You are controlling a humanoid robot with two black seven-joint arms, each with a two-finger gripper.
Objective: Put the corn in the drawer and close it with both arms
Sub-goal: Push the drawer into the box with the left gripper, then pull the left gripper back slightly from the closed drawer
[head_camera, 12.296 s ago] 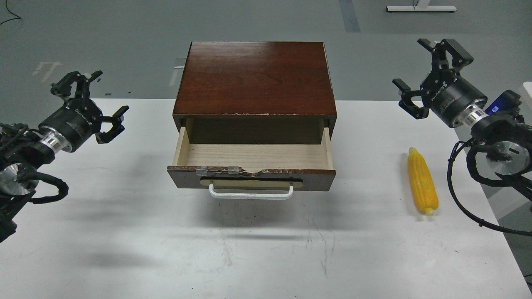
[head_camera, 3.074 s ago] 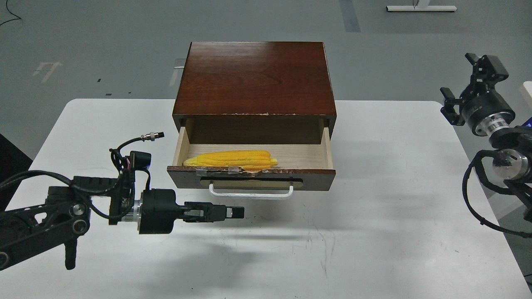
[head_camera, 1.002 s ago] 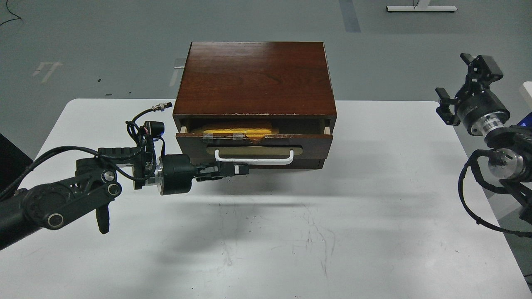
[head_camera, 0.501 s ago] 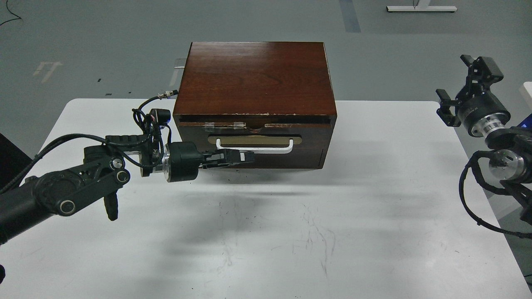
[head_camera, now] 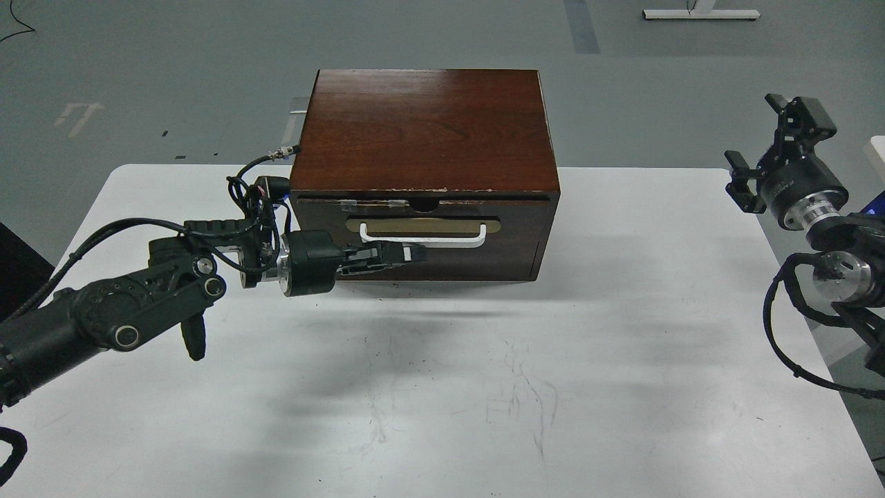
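Observation:
The drawer (head_camera: 511,228) is pushed into the dark wood cabinet (head_camera: 422,131), its chipped brown front flush with the frame. Its tan plate and white bar handle (head_camera: 423,238) face me. The corn is hidden inside. My left gripper (head_camera: 415,253) is shut, with its fingers together, and lies sideways against the drawer front just below the left part of the handle. My right gripper (head_camera: 771,149) is open and empty, held up past the table's right edge, far from the cabinet.
The white table (head_camera: 622,346) carries only the cabinet, and its surface is scuffed near the middle. The left arm's cables (head_camera: 256,187) loop beside the cabinet's left side. Grey floor lies behind.
My left gripper has pushed the drawer the last bit inward; the dark gap under the cabinet top has narrowed. The right arm has moved outward and a little lower.

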